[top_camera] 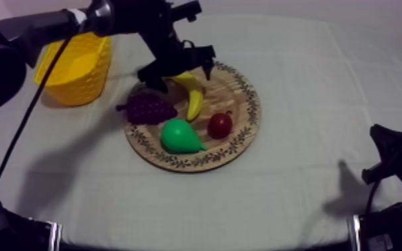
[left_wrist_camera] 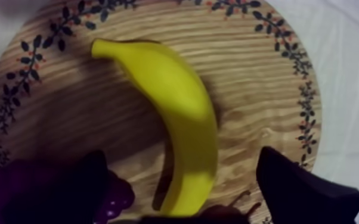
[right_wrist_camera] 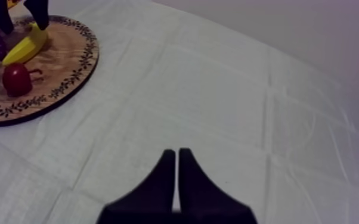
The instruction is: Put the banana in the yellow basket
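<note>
The yellow banana [top_camera: 193, 99] lies on the round wooden board [top_camera: 245, 123], near its far side. My left gripper [top_camera: 180, 75] hangs just over the banana's upper end, open. In the left wrist view its black fingers [left_wrist_camera: 295, 190] stand wide apart on either side of the banana [left_wrist_camera: 185, 119], not touching it. The yellow basket [top_camera: 77, 67] stands at the far left, beside the board. My right gripper [right_wrist_camera: 177, 179] rests shut as a narrow wedge over bare cloth, well away from the board [right_wrist_camera: 68, 77].
On the board also lie purple grapes [top_camera: 147, 107], a green pear [top_camera: 179, 137] and a small red fruit [top_camera: 220, 125], all close to the banana. My right arm [top_camera: 397, 167] sits low at the right edge.
</note>
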### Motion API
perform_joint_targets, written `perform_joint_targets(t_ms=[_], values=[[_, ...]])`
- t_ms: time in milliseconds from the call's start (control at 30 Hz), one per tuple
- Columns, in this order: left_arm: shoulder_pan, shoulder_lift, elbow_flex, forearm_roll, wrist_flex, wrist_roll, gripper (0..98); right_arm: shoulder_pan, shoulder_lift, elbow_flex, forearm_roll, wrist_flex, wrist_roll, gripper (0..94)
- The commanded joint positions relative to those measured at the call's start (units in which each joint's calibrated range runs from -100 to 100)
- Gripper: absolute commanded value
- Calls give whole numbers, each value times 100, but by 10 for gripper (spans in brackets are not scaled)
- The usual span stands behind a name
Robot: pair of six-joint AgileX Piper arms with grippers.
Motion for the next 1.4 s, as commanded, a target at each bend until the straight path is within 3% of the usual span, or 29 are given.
perform_joint_targets(t_ms=[0, 233, 733, 800, 967, 1133, 1367], values=[[2, 121, -70, 46, 8, -17, 921, -2, -3, 2, -1, -1, 1, 2], [49, 447, -474, 121, 129, -57, 898, -2, -3, 2, -1, -1, -1, 2], [153, 935, -1272, 134, 442, -128, 736, -2, -3, 2, -1, -1, 1, 2], [156, 953, -1314, 137, 428, -145, 674, -2, -3, 2, -1, -1, 1, 2], [151, 968, -1342, 109, 397, -195, 382, -2, -3, 2, -1, -1, 1, 2], [124, 959, -1211, 105, 311, -195, 340, -2, -3, 2, -1, -1, 1, 2], [90, 964, -1068, 119, 169, -262, 180, 4, -3, 2, -1, -1, -2, 2]])
